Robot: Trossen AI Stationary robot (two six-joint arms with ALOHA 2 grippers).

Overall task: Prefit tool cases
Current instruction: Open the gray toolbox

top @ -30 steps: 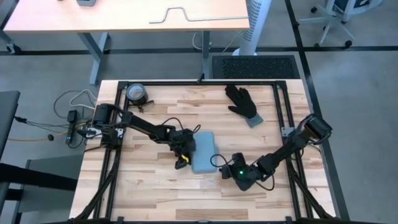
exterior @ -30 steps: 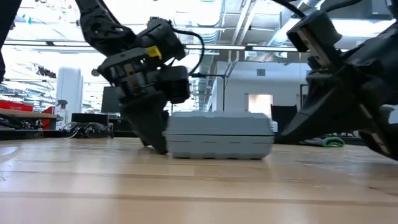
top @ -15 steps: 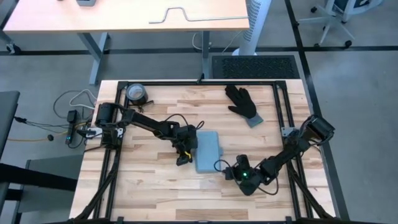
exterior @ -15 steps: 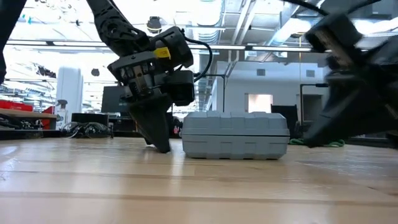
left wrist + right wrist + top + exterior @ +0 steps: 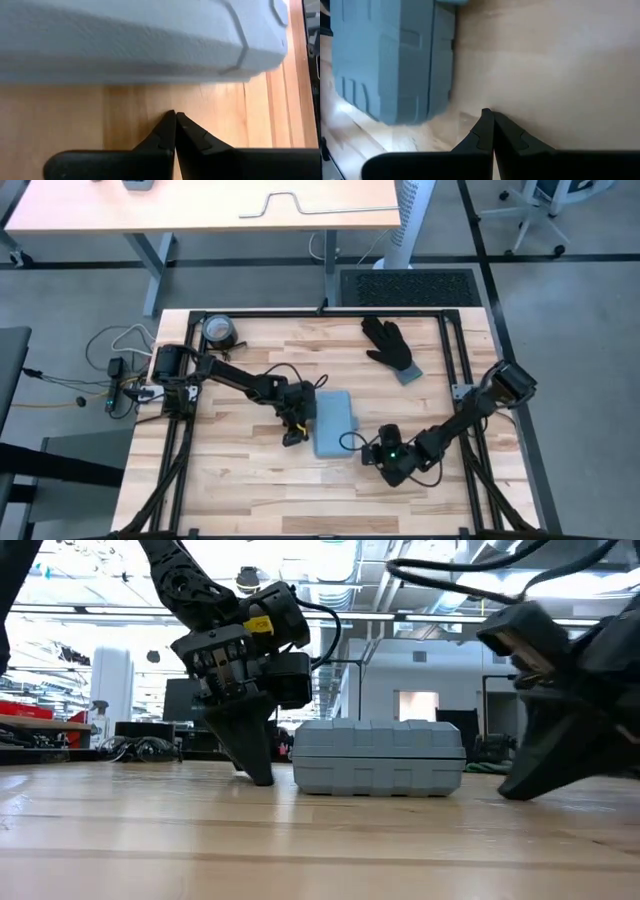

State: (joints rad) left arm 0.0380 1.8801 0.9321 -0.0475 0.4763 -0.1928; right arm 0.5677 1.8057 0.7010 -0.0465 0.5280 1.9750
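Now tool case (image 5: 335, 422) between both grippers, long axis front to back. Left gripper (image 5: 292, 436) closed, empty, just beside; nearer than right gripper (image 5: 372, 452), also closed, empty.

No legible text, labels, brands or numbers are showing in any view. The yellow tag (image 5: 259, 625) on the left arm's wrist is showing no readable marking.
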